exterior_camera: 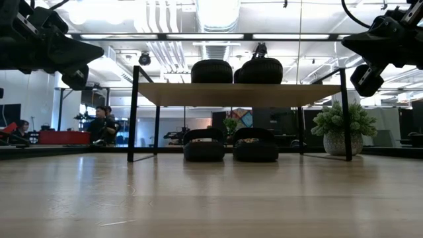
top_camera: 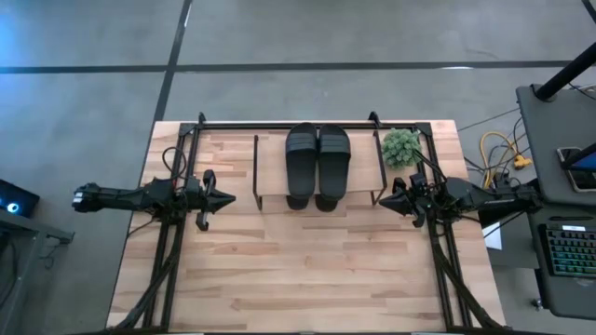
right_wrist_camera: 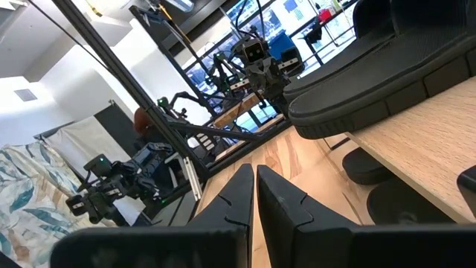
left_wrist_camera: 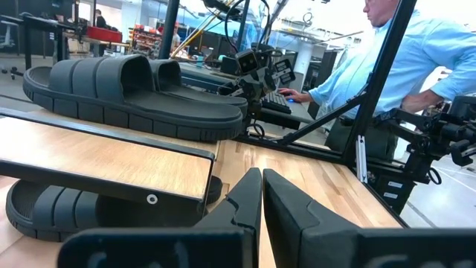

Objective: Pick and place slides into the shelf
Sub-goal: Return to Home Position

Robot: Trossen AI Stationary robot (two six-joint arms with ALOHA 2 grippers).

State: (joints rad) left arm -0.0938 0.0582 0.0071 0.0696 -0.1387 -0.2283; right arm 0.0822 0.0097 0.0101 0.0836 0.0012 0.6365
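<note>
Task looks done: two slides on shelf, two slides under; left gripper and right gripper narrow, empty, flanking it.

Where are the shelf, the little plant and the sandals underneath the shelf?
Shelf (top_camera: 271, 167): high view, bare left part of its top board.
Plant (top_camera: 401, 147): high view, middle of its leaves.
Lower slides (exterior_camera: 204, 151): low view, near end of the one on the picture's left.
</note>
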